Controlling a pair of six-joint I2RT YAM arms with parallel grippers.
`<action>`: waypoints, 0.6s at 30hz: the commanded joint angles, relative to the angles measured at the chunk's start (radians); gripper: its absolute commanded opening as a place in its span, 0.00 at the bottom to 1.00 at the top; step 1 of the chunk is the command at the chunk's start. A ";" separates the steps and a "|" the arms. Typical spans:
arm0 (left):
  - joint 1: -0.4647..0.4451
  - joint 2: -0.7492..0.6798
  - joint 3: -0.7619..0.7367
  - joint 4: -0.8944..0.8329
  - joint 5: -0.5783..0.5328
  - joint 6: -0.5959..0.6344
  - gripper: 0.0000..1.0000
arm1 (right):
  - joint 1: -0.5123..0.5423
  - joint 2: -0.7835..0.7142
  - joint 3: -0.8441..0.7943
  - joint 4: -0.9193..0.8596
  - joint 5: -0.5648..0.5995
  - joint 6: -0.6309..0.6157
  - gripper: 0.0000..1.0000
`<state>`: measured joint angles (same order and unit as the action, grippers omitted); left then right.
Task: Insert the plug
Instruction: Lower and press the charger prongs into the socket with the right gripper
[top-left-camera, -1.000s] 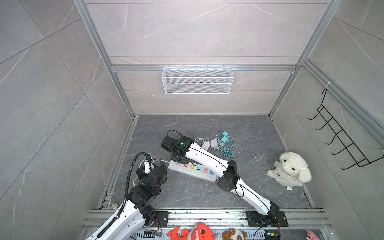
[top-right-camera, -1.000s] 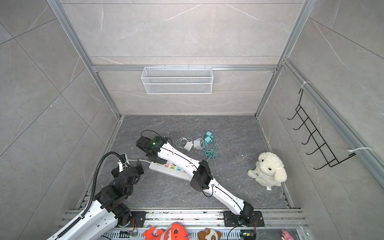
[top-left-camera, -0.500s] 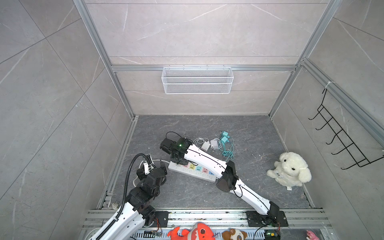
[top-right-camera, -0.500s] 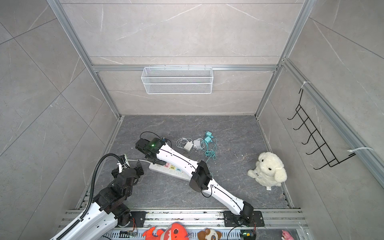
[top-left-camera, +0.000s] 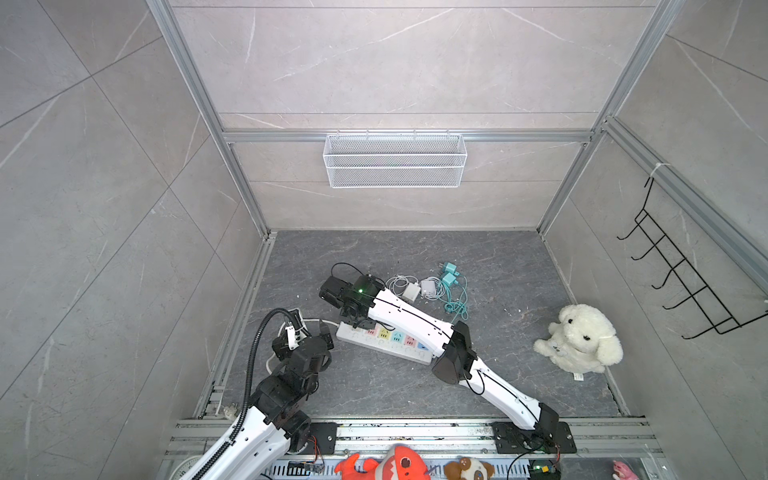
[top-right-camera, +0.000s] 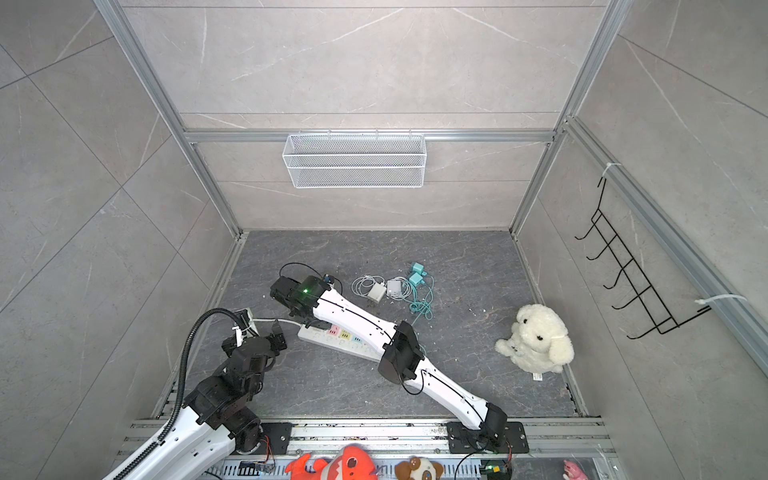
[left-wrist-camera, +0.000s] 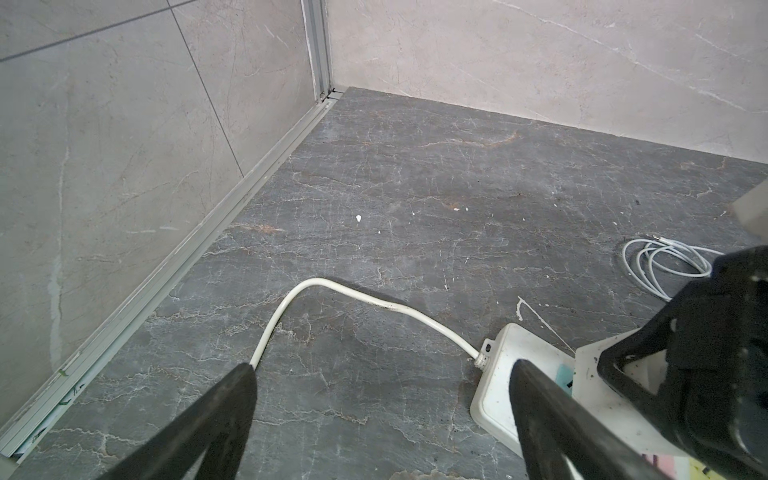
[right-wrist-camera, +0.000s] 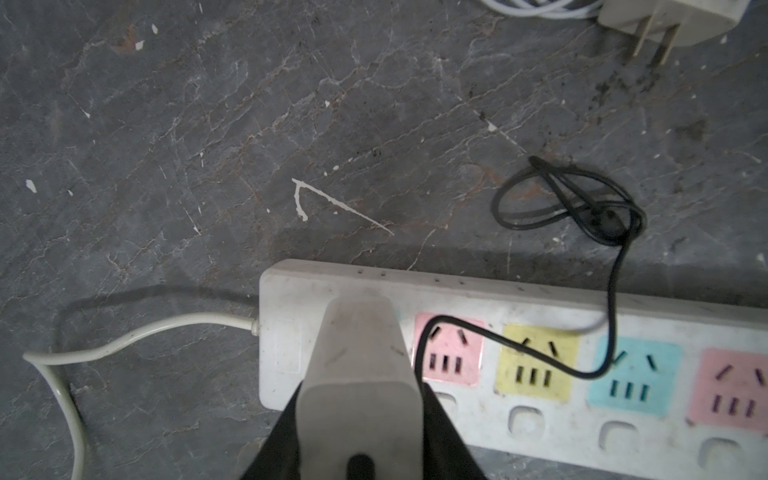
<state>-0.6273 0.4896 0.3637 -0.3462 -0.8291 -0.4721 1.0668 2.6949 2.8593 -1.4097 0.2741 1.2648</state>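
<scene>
Right wrist view has the right tool (right-wrist-camera: 361, 419) clamped on a blocky off-white plug (right-wrist-camera: 357, 357), whose nose meets the long white power strip with pastel sockets (right-wrist-camera: 519, 309) at the end by its white cord (right-wrist-camera: 199, 318); pin seating is hidden. The left tool (left-wrist-camera: 382, 368) gapes wide and empty near that end, over the dark grey veined counter (left-wrist-camera: 415, 187). Around it stand pale grey tiled walls (top-left-camera: 374, 62), a white wire basket (top-left-camera: 395, 160) on the back one.
</scene>
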 joint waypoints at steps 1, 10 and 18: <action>0.007 0.000 -0.006 0.049 -0.002 0.020 0.96 | 0.004 0.022 0.012 -0.041 0.041 0.000 0.00; 0.007 0.008 -0.005 0.054 0.005 0.028 0.96 | 0.004 0.041 0.002 -0.005 0.021 -0.013 0.00; 0.007 -0.001 0.004 0.043 0.002 0.034 0.96 | 0.015 0.038 -0.014 -0.193 0.108 0.002 0.00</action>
<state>-0.6273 0.4942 0.3595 -0.3290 -0.8265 -0.4561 1.0706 2.7083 2.8704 -1.4322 0.3126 1.2652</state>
